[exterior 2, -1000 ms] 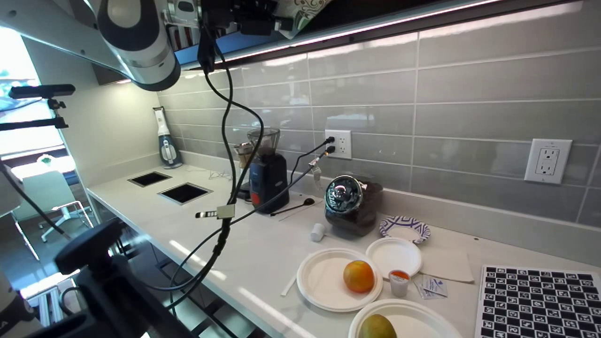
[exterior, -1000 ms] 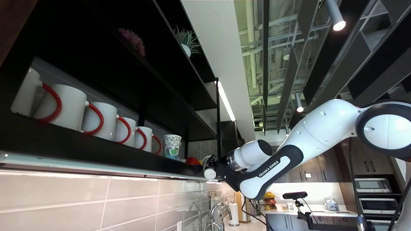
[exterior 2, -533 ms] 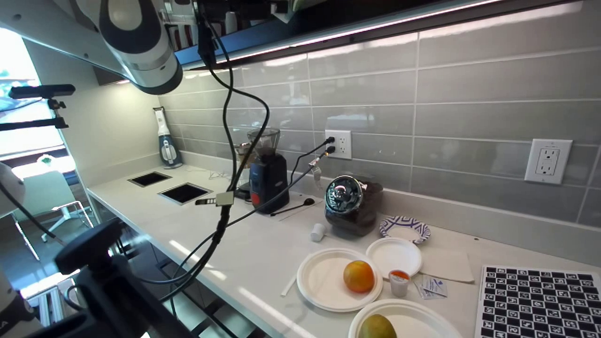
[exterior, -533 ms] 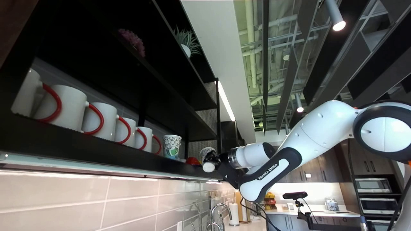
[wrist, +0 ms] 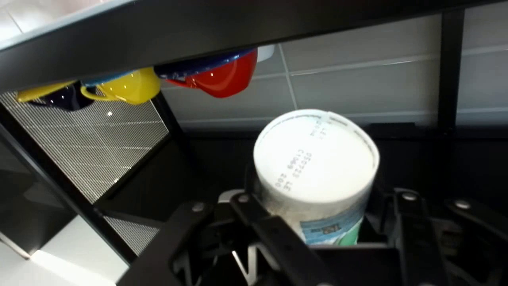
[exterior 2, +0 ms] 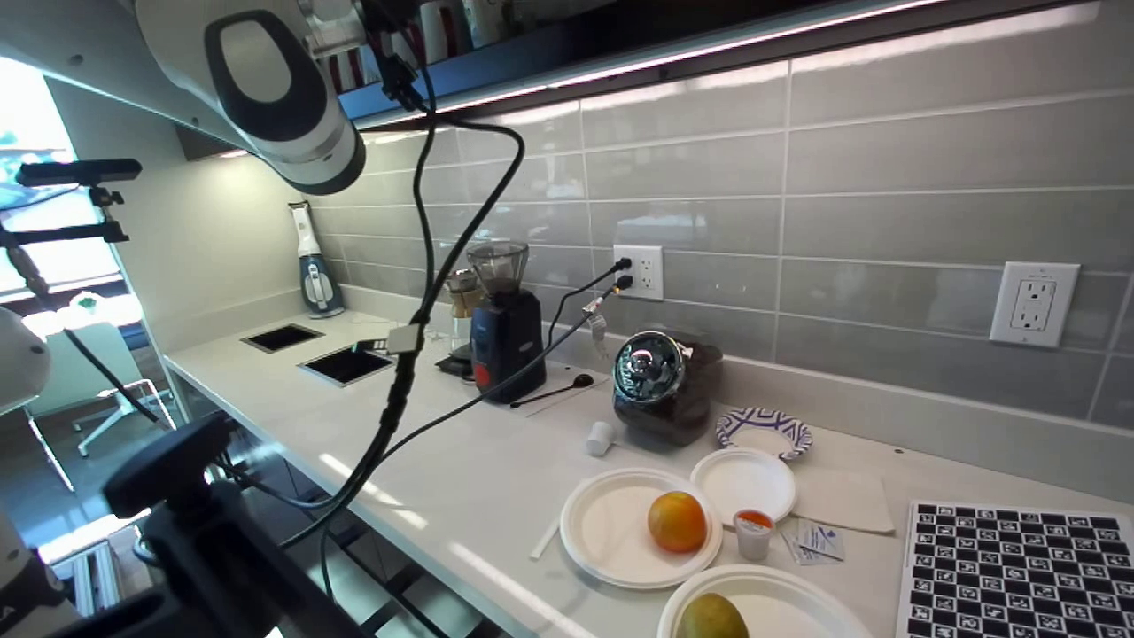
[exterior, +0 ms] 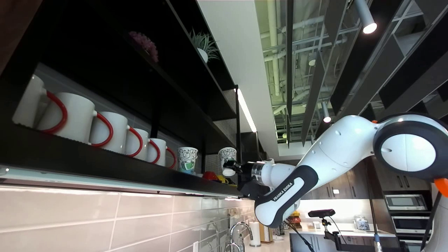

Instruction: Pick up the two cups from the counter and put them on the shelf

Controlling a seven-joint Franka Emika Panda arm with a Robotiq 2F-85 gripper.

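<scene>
Near the shelf [exterior: 140, 171] edge, one cup [wrist: 317, 159] is held between the fingers [wrist: 274, 234], open room shown below its base; the other cup [exterior: 187, 157] is seated behind that edge.

Ext. view up along shelf [exterior: 120, 169], ext. view above counter [exterior 2: 496, 478], arm [exterior: 336, 147] in both, wrist cam nr cup [wrist: 317, 163]

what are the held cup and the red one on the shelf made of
Held cup: likely paper, fairly matte, given the seamed rim and printed base codes. Red cup: probably glazed ceramic, glossy with sharp highlights, though plastic is possible.
</scene>
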